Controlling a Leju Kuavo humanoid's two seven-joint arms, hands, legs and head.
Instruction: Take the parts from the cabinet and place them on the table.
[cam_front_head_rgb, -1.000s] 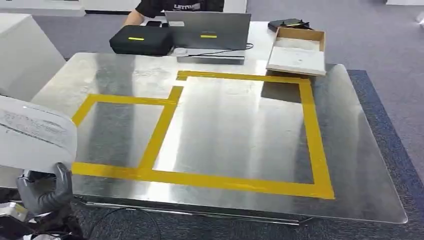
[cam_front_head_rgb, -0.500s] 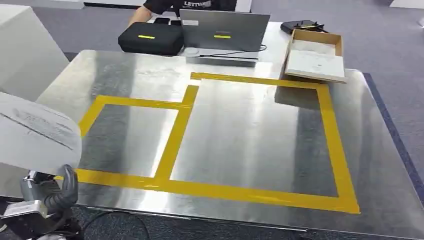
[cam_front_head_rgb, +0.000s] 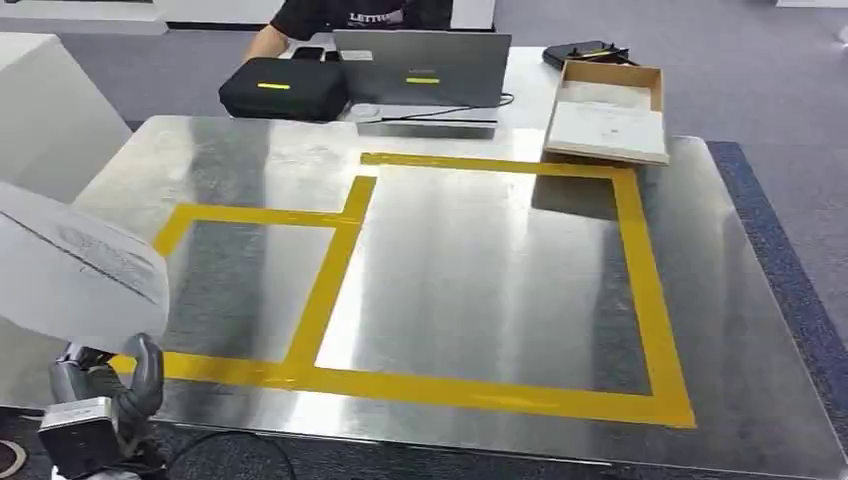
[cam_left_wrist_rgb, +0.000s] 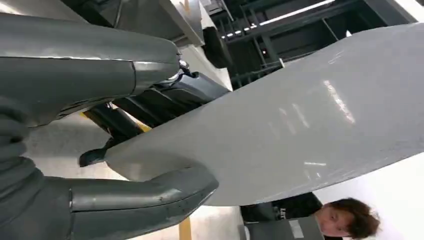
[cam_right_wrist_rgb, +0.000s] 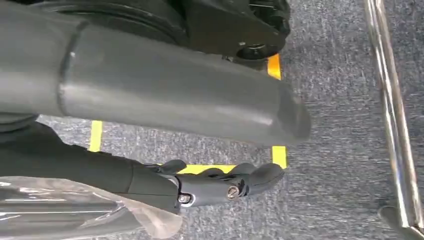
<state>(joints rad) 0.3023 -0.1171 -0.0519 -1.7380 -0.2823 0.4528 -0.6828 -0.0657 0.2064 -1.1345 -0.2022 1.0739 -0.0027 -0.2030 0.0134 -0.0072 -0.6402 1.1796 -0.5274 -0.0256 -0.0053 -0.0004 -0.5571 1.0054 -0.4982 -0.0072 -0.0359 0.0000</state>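
A large flat white part (cam_front_head_rgb: 78, 272) hangs over the near left corner of the steel table (cam_front_head_rgb: 480, 270), tilted. My left hand (cam_front_head_rgb: 110, 385) grips it from below at its near edge. In the left wrist view the grey thumb (cam_left_wrist_rgb: 150, 195) presses one face of the part (cam_left_wrist_rgb: 300, 125) and the dark fingers (cam_left_wrist_rgb: 165, 100) lie along the other. Yellow tape (cam_front_head_rgb: 330, 270) marks two rectangles on the tabletop, a small one on the left and a large one on the right. My right hand (cam_right_wrist_rgb: 215, 182) hangs over grey carpet with its fingers straight and nothing in it.
At the table's far edge stand a black case (cam_front_head_rgb: 280, 88), a grey laptop (cam_front_head_rgb: 425, 68) and a cardboard box (cam_front_head_rgb: 608, 112) with a white board in it. A person (cam_front_head_rgb: 345, 14) sits behind them. A white cabinet (cam_front_head_rgb: 45, 110) stands at the left. A cable (cam_front_head_rgb: 230, 445) hangs below the table's front edge.
The whole picture has shifted, so the camera has moved. My left hand still holds the white part at the table's near left corner, now slightly higher and tilted more.
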